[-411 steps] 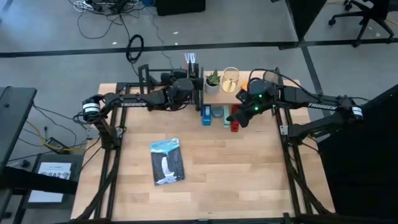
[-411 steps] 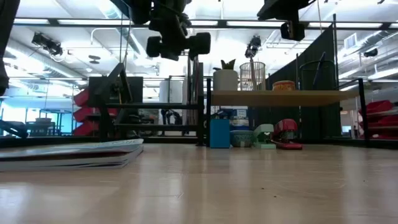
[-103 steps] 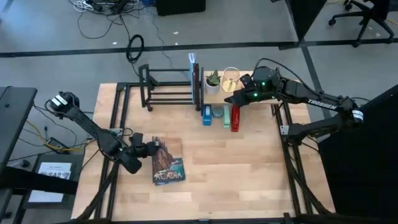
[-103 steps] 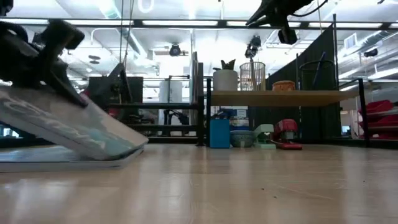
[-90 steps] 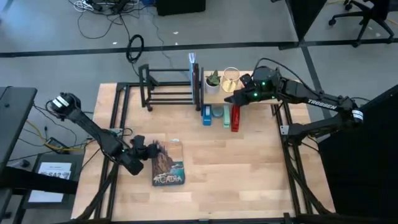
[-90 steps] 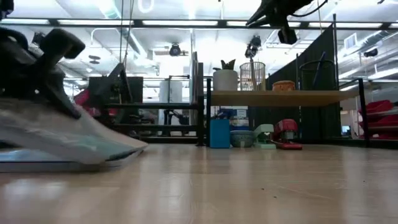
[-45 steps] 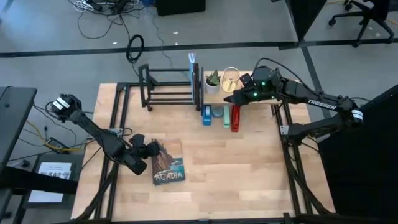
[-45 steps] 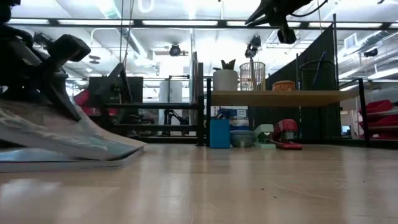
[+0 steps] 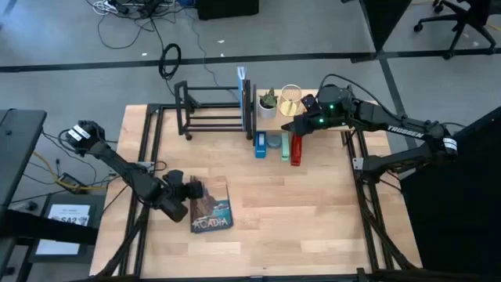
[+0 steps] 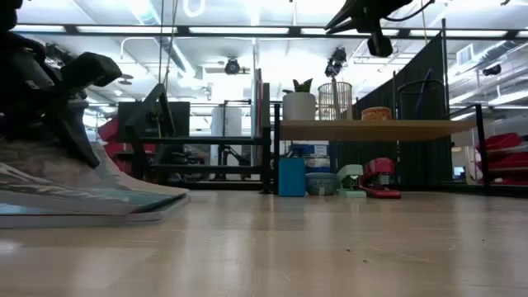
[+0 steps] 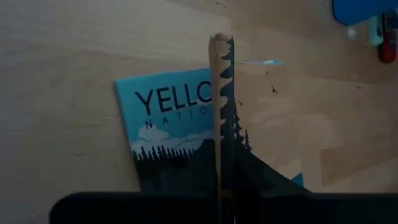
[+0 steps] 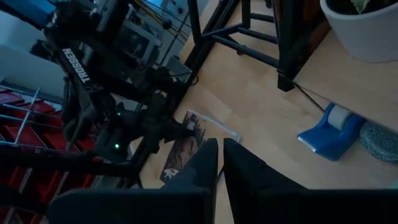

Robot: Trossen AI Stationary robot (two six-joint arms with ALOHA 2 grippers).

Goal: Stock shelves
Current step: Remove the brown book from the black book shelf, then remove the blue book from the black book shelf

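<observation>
Left gripper (image 9: 190, 190) low over surface (image 9: 313, 219), jaws clamped on edge of top booklet (image 9: 210, 204), lifted at slant off second booklet (image 11: 161, 130) lying flat beneath. Arm stretched from surface's left edge, wrist near level.

Farther off, black rack (image 9: 213, 110) holds one booklet; wooden shelf (image 9: 313, 117) beside it holds plant pot (image 9: 268, 103), wire basket (image 9: 290, 99), small items below. Judged early: both booklets not yet shelved.

Right gripper (image 12: 219, 158) hangs above wooden shelf, jaws nearly together, holding nothing.

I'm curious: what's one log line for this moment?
left gripper: lifting top book edge | right gripper: above wooden shelf | black rack: one book
</observation>
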